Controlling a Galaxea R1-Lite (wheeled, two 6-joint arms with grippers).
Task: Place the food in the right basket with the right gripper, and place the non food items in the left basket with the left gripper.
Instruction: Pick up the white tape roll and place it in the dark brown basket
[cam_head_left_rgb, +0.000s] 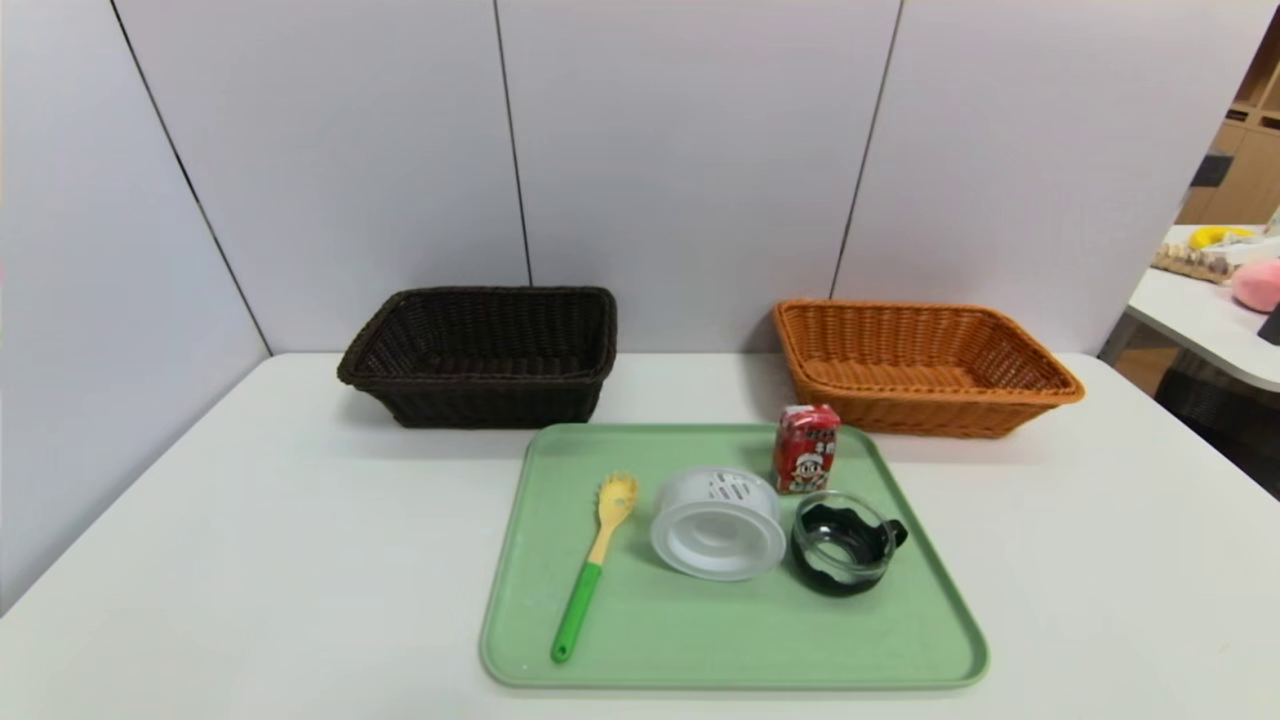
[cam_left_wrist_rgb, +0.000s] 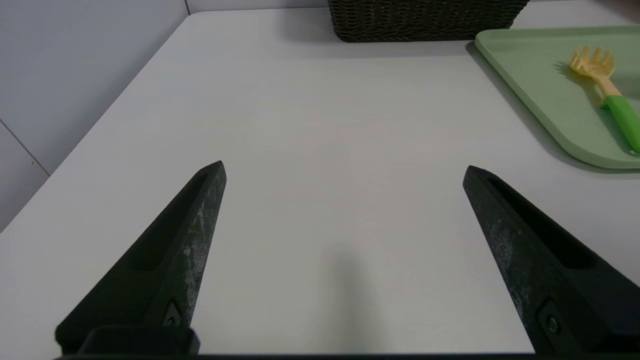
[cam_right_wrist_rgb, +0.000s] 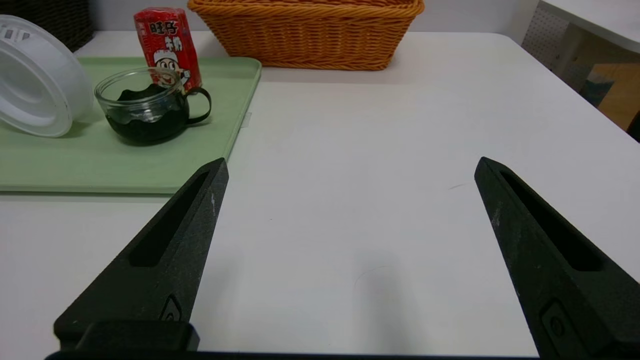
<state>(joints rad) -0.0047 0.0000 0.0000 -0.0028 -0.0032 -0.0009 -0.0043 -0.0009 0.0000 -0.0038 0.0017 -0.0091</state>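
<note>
Currently your red snack packet (cam_head_left_rgb: 806, 449) stands upright on the green tray (cam_head_left_rgb: 700, 650), at its far right corner, long axis vertical, cartoon face and white print turned toward the robot. Just nearer sits the glass cup (cam_head_left_rgb: 845, 541) with black trim, upright, its handle pointing right; from the right wrist view the cup partly covers the packet's base. Left of the cup, the white round container (cam_head_left_rgb: 717, 522) lies tipped, its open mouth facing the near side. The spaghetti fork (cam_head_left_rgb: 593, 565) lies flat on the tray's left half, yellow tines toward the far wall, green handle toward you, axis leaning slightly right at the tine end.

Behind the tray: dark brown basket (cam_head_left_rgb: 480, 355) on the left, orange-tan basket (cam_head_left_rgb: 920, 365) on the right, both on the white table (cam_head_left_rgb: 250, 560).

Left gripper (cam_left_wrist_rgb: 344, 170) hovers over bare table left of the tray, fingers spread wide, nothing between them. Right gripper (cam_right_wrist_rgb: 350, 165) likewise right of the tray, fingers wide apart, holding nothing.
</note>
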